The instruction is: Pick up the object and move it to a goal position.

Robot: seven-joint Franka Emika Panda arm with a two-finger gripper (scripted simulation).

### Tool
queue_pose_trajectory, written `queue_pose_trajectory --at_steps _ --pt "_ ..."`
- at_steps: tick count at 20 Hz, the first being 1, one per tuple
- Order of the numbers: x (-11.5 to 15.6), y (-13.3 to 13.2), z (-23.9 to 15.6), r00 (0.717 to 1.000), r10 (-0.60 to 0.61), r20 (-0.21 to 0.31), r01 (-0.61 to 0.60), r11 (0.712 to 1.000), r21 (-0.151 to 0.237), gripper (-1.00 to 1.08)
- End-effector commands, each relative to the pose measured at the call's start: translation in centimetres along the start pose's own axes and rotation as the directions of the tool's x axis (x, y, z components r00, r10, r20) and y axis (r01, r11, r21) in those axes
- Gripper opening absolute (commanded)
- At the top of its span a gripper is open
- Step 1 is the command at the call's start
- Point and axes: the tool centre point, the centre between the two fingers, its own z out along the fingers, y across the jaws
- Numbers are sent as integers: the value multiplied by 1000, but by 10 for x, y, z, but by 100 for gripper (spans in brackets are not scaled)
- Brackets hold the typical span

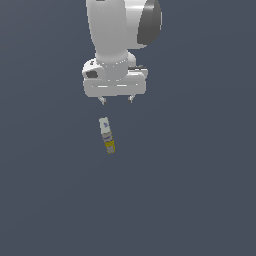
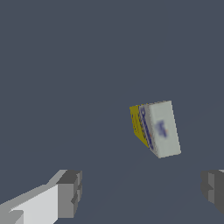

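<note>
Claw: gripper [image 1: 117, 100] wide open, holding nothing.
Object: little stick [image 1: 107, 135] stands tilted on the floor, at 6 o'clock from the claw.
Risk: 1 finger could bump it over.

Stick [image 1: 106, 135] white w/ bluish mark, yellow band, hand [image 1: 117, 100] white, grey fingertips [image 2: 70, 193]

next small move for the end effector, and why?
Probably shift over the stick, then descend. The end effector is open and holds nothing. In the wrist view the stick is not between the fingers, so it is not yet centred for a grasp.
</note>
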Motion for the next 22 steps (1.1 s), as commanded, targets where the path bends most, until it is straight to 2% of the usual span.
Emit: queue_pose_trajectory --at_steps 1,12,22 --pt "4 9 13 999 -32 -3 32 999 -3 100" --pt "16 49 71 985 -174 -13 174 985 -23 100" --pt "17 59 86 978 -208 -13 207 978 -29 100"
